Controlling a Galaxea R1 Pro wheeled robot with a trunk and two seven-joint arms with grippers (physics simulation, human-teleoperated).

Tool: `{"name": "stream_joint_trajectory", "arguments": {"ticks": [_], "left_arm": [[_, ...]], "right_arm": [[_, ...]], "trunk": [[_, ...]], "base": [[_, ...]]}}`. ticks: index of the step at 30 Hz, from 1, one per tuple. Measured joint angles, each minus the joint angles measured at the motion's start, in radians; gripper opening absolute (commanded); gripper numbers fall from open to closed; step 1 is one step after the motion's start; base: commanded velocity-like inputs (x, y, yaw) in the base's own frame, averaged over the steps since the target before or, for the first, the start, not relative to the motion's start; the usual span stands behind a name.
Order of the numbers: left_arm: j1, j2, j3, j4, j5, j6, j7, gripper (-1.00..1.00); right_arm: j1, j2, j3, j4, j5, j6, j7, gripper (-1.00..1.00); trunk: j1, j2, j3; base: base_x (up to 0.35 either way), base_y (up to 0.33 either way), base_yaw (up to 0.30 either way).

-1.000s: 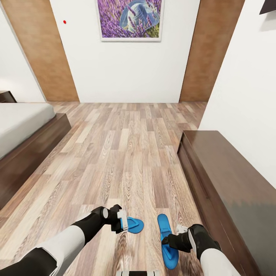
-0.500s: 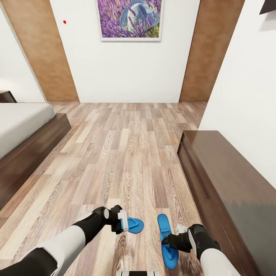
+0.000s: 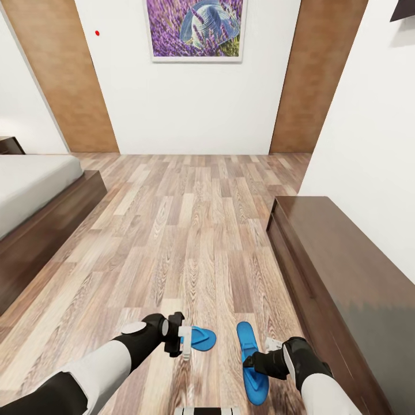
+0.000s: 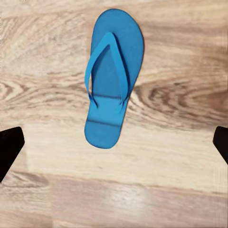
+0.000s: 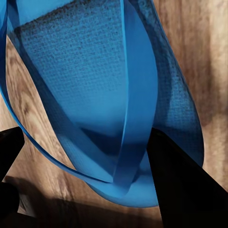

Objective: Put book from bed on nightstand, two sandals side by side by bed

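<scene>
Head view: plain blue sandals on plank floor, no lettering readable.

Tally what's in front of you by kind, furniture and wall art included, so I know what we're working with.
Sandals: 2, one below the left gripper, one at the right gripper
Beds: 1
Sideboards: 1
Pictures on the wall: 1
Total: 5
</scene>
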Motion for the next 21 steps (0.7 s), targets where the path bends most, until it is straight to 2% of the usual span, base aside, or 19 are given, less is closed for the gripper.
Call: {"name": "stream_joint_trajectory", "arguments": {"ticks": [8,21], "left_arm": [[0.000,0.002,-0.003,-0.033,-0.004,0.000,0.004,1.00],[0.000,0.010,-0.004,-0.040,-0.003,-0.001,0.009,1.00]], "right_arm": [[0.000,-0.002,0.002,0.000,0.000,0.000,0.000,-1.00],[0.000,-0.002,0.001,0.000,0.000,0.000,0.000,-1.00]], "trunk": [[0.000,0.000,0.000],[0.000,0.000,0.000]], "base": [[0.000,0.000,0.000],[0.000,0.008,0.000]]}}
